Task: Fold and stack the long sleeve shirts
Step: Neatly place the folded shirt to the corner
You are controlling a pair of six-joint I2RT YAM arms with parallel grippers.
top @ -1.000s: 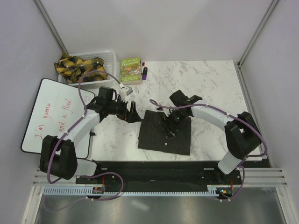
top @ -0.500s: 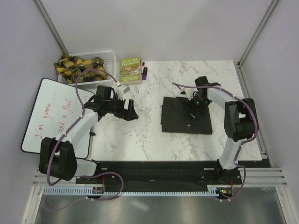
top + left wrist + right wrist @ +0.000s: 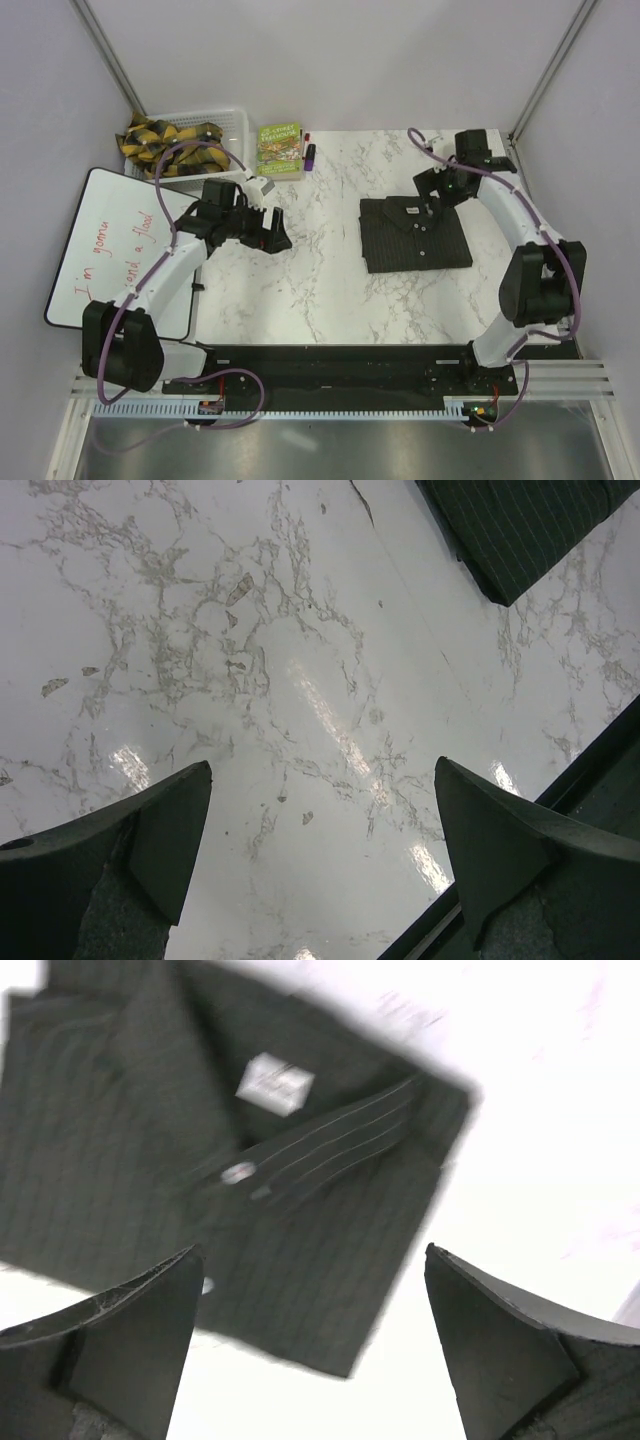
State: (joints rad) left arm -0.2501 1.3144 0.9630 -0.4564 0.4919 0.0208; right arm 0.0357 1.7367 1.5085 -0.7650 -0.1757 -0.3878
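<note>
One long sleeve shirt (image 3: 414, 234) lies folded as a dark striped rectangle on the right half of the table, collar and buttons facing up. It also shows in the right wrist view (image 3: 220, 1170), and a corner of it shows in the left wrist view (image 3: 525, 530). My right gripper (image 3: 436, 196) hovers over the shirt's far edge, open and empty (image 3: 310, 1290). My left gripper (image 3: 276, 233) is open and empty over bare marble left of the shirt (image 3: 322, 810).
A white basket (image 3: 232, 125) with yellow-black cloth stands at the far left. A green book (image 3: 279, 149) and markers (image 3: 309, 152) lie beside it. A whiteboard (image 3: 105, 250) with red writing lies at the left edge.
The folded shirt has slid from the table's middle toward the right and far side with my right gripper, and turned. The right gripper now hangs open above it. The left gripper barely moved.
</note>
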